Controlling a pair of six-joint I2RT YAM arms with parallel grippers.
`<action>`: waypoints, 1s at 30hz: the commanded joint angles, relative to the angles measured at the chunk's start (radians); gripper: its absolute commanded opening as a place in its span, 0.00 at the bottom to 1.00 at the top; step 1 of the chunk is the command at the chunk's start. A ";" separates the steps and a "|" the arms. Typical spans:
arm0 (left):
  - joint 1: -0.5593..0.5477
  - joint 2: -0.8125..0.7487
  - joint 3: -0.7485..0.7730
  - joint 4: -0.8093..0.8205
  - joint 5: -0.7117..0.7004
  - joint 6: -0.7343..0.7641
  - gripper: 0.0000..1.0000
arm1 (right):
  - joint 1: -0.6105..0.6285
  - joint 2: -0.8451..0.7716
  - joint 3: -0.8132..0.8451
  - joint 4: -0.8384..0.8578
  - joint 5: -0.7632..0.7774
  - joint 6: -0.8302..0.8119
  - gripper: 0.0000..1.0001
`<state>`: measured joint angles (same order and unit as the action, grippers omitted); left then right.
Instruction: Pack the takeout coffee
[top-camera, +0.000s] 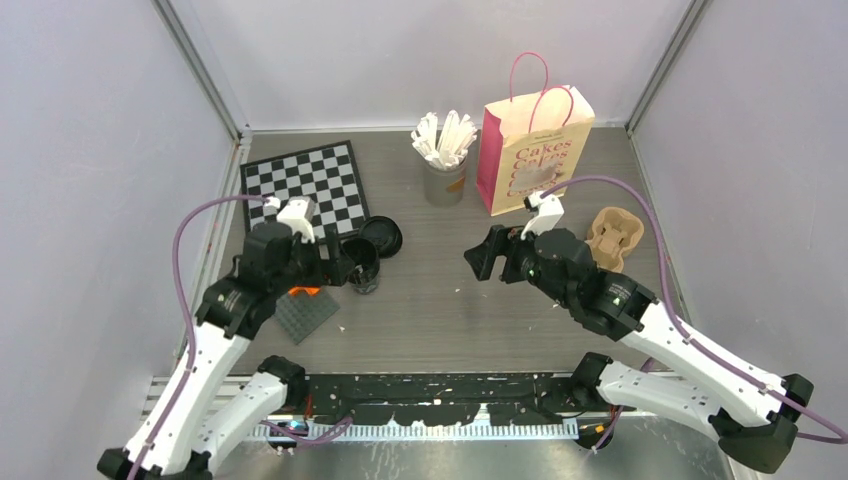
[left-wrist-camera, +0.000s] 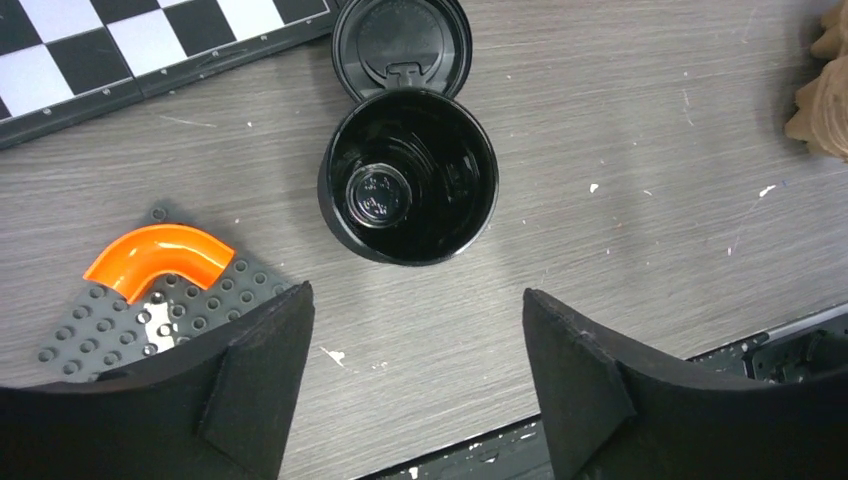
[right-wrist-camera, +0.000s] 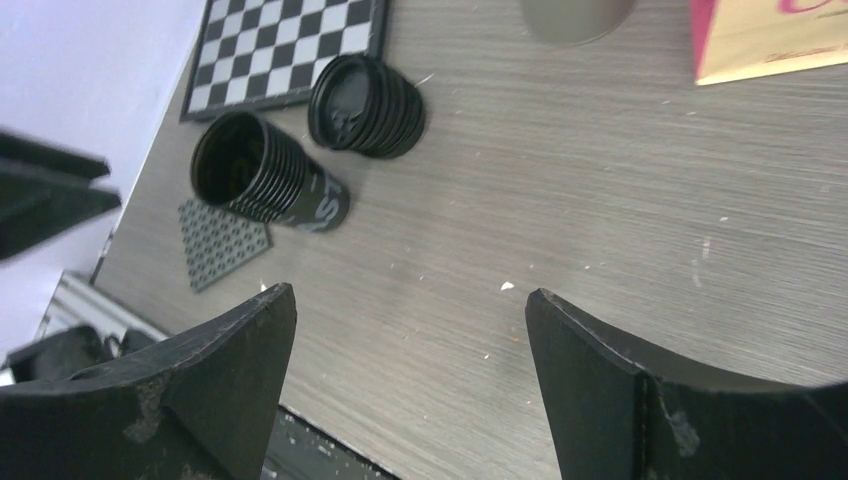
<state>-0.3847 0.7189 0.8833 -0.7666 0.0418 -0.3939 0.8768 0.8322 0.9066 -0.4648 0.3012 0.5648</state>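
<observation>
A stack of black coffee cups stands upright and open on the table, left of centre. It also shows in the left wrist view and the right wrist view. A stack of round black lids lies just behind it, touching it; the lids show in the left wrist view and the right wrist view. My left gripper is open and empty, just left of the cups. My right gripper is open and empty over the table's middle. The pink paper bag stands at the back.
A grey cup of white wrapped sticks stands left of the bag. A brown pulp carrier lies at the right. A chessboard lies at the back left. A grey studded plate with an orange curved piece lies by my left gripper.
</observation>
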 joint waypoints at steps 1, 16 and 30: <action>0.004 0.139 0.134 -0.067 -0.034 -0.023 0.71 | 0.000 -0.090 -0.080 0.124 -0.140 -0.046 0.88; 0.006 0.400 0.255 -0.073 -0.150 0.022 0.41 | 0.001 -0.147 -0.100 0.087 -0.140 -0.072 0.88; 0.010 0.473 0.260 -0.105 -0.121 0.040 0.42 | 0.001 -0.141 -0.112 0.098 -0.146 -0.059 0.87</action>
<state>-0.3809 1.1725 1.1076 -0.8669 -0.1097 -0.3721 0.8768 0.7132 0.7929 -0.4072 0.1513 0.5068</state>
